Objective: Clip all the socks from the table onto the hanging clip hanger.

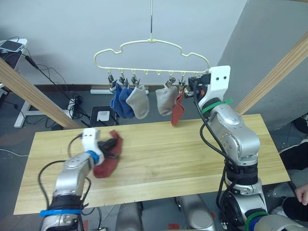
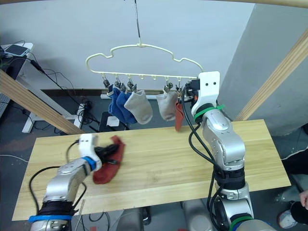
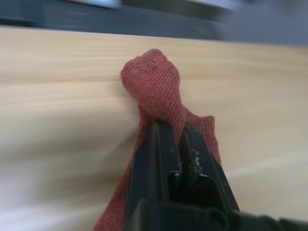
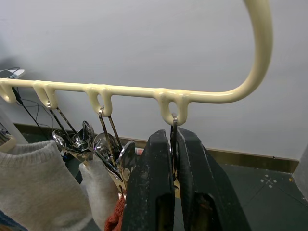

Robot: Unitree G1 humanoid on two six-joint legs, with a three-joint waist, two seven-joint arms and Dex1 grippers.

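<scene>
One rust-red sock [image 1: 108, 156] is pinched in the left gripper [image 1: 109, 146] at the table [image 1: 159, 159] top, down-left of the end clip [image 4: 173, 126] the right gripper [image 4: 172, 144] squeezes

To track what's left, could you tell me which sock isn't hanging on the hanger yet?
The rust-red sock pinched in the left gripper at the table top; the other five hang from the clip hanger.
</scene>
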